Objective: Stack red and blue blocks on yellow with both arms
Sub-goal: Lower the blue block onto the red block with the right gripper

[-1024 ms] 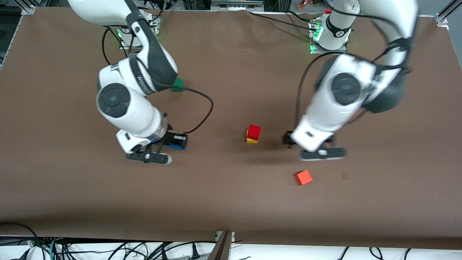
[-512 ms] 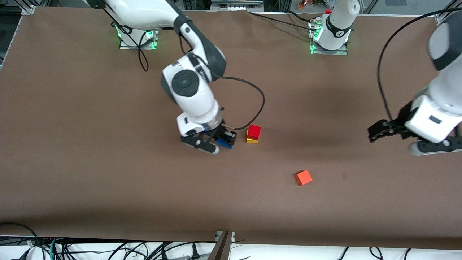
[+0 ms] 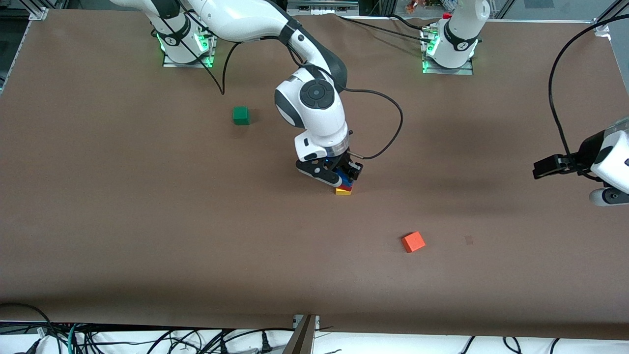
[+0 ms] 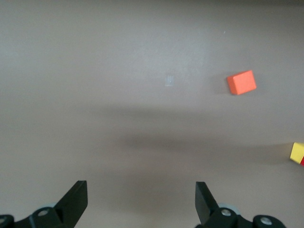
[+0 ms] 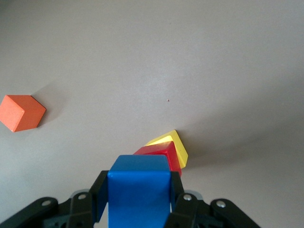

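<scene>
Cubes: we count five on the brown table (image 3: 98, 221), one each of green, blue, red, yellow and orange.
Arms: we count two, each with a black two-finger gripper.
Green cube (image 3: 241, 115): it sits alone toward the right arm's end of the table, farther from the front camera than the stack.
Right gripper (image 3: 344, 178): it hangs over the stack at mid-table, jaws clenched on the blue block (image 5: 138, 190).
Blue block: we see it directly above the red block (image 5: 164, 153); whether the two touch, we cannot tell.
Stack: the red block rests on the yellow cube (image 5: 176, 145), whose edge shows below it in the front view.
Orange cube (image 3: 413, 241): it lies by itself, nearer the front camera than the stack and toward the left arm's end.
Left gripper (image 4: 141, 202): it waits above bare table at the left arm's end, well apart from every cube, jaws released and holding nothing.
Change since half a second ago: we note the right gripper has carried the blue block from beside the stack to above it; the left arm has pulled slightly farther toward its edge; the green cube, then hidden by the right arm, is back in sight.
Containers: we see none on the table.
</scene>
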Robot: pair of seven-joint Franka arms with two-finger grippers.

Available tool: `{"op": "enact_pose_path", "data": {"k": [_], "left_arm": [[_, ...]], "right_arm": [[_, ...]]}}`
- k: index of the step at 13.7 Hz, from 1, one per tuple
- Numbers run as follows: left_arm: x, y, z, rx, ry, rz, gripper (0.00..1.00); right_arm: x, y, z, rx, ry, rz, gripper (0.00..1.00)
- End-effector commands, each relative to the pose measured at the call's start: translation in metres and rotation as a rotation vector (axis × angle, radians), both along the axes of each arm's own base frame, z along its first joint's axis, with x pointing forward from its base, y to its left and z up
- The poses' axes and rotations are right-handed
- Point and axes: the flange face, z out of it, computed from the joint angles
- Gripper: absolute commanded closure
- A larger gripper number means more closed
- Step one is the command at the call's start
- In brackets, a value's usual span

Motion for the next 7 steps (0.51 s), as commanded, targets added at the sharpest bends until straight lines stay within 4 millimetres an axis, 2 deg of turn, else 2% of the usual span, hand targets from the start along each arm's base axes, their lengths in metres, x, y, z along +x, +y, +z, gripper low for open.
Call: {"op": "enact_pose_path", "data": {"k": [1, 2, 3, 6, 7], "left_arm": [[-0.013, 0.023, 0.012, -0.015, 0.014, -0.063, 0.0], [-0.015, 0.04, 0.012, -0.022, 0.021, -0.084, 0.0], [-0.017, 0.045, 0.01, -0.026, 0.03, -0.113, 0.0], [-0.053, 0.036, 0.013, -0.005, 0.029, -0.107, 0.0], [-0.064, 0.042, 0.011, -0.002, 0.023, -0.088, 0.0]], "right_arm": [[-0.005, 0.01, 0.006, -0.02, -0.029, -0.01, 0.6], [-0.006, 0.011, 0.004, -0.038, -0.044, -0.007, 0.6], [-0.007, 0.012, 0.004, -0.043, -0.049, -0.002, 0.6], [-0.008, 0.013, -0.001, -0.048, -0.047, -0.002, 0.59], [-0.008, 0.013, -0.003, -0.05, -0.047, -0.002, 0.58]]}}
